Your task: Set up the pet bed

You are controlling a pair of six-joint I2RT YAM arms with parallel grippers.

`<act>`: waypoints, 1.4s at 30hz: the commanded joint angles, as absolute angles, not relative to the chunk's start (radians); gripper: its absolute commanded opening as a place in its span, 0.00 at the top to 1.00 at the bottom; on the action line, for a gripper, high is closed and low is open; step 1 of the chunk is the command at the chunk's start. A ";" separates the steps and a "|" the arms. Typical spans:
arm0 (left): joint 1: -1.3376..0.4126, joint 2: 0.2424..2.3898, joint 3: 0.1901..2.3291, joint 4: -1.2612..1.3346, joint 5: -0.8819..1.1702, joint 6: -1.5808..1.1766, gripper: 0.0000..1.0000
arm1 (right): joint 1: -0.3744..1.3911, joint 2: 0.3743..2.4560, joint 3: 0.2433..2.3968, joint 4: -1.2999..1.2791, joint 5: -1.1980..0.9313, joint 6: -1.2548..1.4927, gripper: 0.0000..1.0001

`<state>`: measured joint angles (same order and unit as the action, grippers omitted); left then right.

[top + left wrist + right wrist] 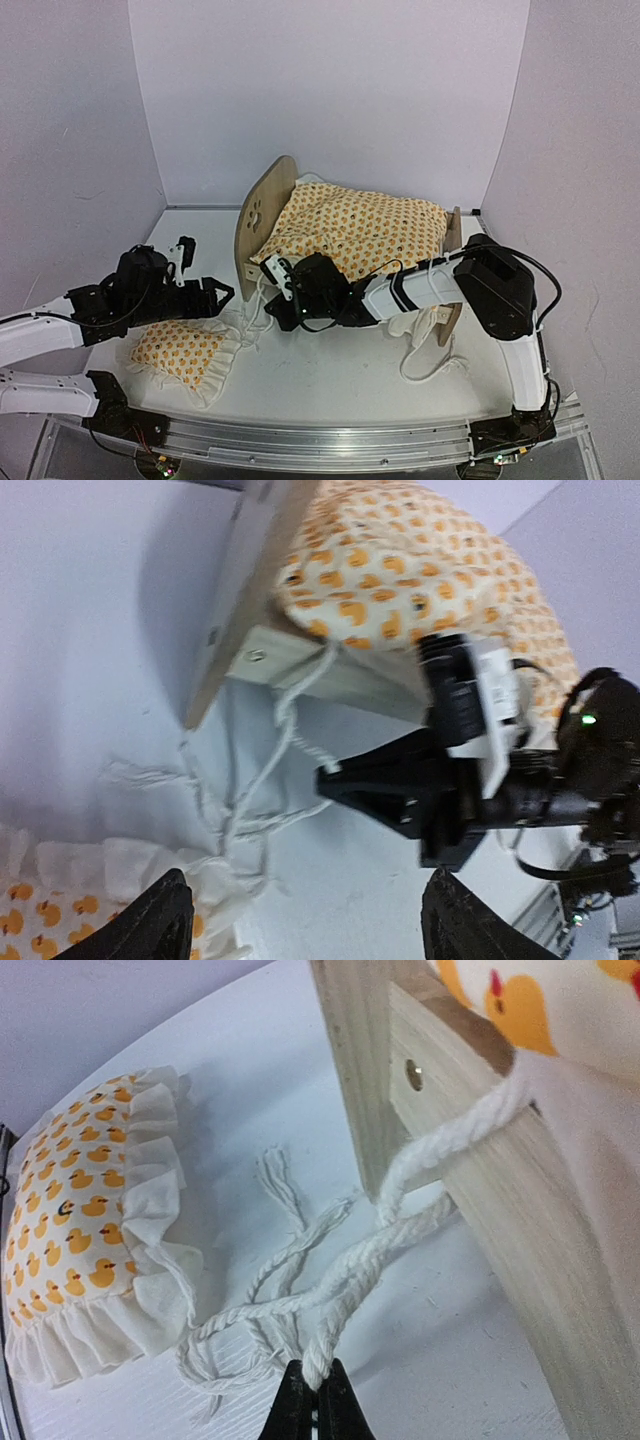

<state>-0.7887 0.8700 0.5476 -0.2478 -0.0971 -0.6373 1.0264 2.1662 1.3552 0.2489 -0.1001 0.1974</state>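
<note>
- Right gripper (312,1398): jaws pressed together and clamped on the white cord (345,1285), low over the table (470,1360).
- From the jaws, the cord rises to the near side rail (520,1240) of the pet bed (265,210), where the rail meets the headboard (350,1060). More loose strands lie looped on the table beside it.
- Left gripper (305,895): jaws apart, with nothing between them. It hangs over the frilled edge of the pillow (180,350), which lies flat on the table.
- The two grippers face each other, near but not touching, with slack cord on the table between them.
- Pet bed: it stands upright at the middle of the table, headboard toward the left arm and footboard (452,240) toward the right arm.
- Long axis: it runs across the table from left to right, with the foot end angled slightly nearer the arm bases.
- The duck-print blanket (360,230) covers the bed from head to foot, so the mattress is hidden.
- Bearing: the headboard corner is just beside the right gripper. From the left gripper, the bed lies ahead and to the right.
- Nearest arm: the right arm is nearer the frame, and the left arm is nearer the pillow.
- Judgement: the left gripper probably goes to the white cord by the headboard corner next, and it is well placed for that. Its path runs close to the right gripper, so there is a risk of snagging.
</note>
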 commanded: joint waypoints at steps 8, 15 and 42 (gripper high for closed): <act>-0.654 1.101 0.447 0.395 0.428 -0.753 0.36 | 0.982 2.099 1.384 0.410 -0.343 0.262 1.00; -0.642 1.189 0.320 0.601 0.467 -0.697 0.37 | 0.959 2.139 1.406 0.501 -0.404 0.482 1.00; -0.641 1.481 0.497 0.630 0.360 -0.486 0.86 | 0.960 2.129 1.428 0.505 -0.466 0.558 1.00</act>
